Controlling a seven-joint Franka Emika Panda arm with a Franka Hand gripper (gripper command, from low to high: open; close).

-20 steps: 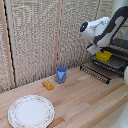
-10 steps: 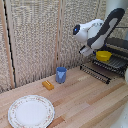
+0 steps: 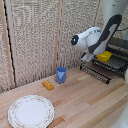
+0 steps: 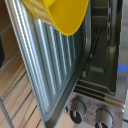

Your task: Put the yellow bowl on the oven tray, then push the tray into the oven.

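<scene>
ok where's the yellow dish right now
The yellow dish is at the exterior view's right, at the baking sheet that sticks out of the oven, beside the robot arm; whether it rests on the sheet is unclear.

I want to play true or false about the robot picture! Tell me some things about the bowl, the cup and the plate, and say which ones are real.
1. The yellow dish is over the baking sheet, near the oven. True.
2. The blue cup is lying on its side. False: it stands upright on the wooden table.
3. The white plate has food on it. False: nothing shows on it.
4. The small orange block sits beside the blue cup on the exterior view's left. True.
5. The yellow dish rests on the white plate. False: the two are far apart, the plate near the front of the table.
</scene>
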